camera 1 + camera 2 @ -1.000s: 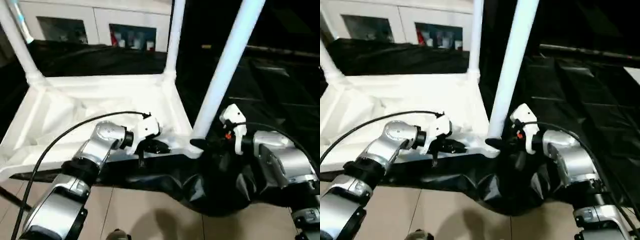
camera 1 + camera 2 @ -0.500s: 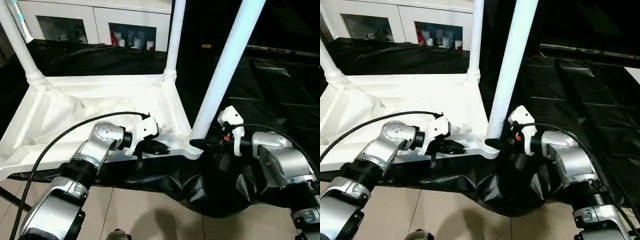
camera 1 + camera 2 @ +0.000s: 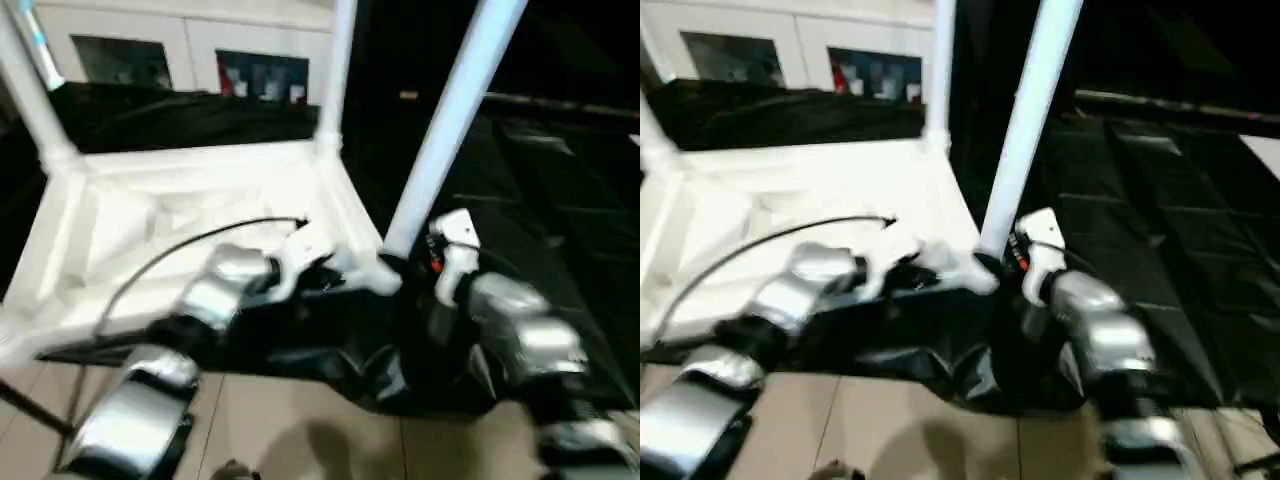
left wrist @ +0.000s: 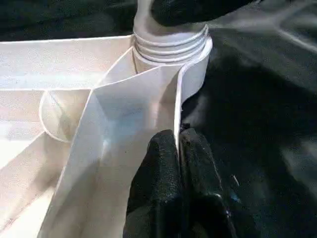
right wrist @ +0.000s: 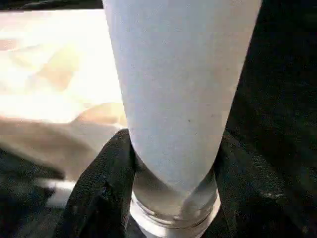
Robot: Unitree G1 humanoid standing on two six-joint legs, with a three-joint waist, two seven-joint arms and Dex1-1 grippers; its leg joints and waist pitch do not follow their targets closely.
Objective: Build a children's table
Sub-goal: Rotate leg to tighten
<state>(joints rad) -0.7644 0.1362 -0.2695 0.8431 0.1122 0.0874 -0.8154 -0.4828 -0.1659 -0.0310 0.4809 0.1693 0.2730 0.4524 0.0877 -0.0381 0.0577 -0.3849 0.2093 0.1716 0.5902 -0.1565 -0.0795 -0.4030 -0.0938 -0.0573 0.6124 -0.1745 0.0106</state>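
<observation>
White plastic table top (image 3: 190, 215) lies underside-up on the black drape (image 3: 560, 200). Left gripper (image 4: 177, 148) pinches its rim; right gripper (image 5: 173, 163) clasps the near leg (image 3: 440, 140) at its socket. Twisting off-axis could cross-thread or tip the leg.

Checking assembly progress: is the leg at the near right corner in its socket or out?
In. The leg stands in the round corner socket, its base meeting the threaded collar; how tightly cannot be told.
</observation>
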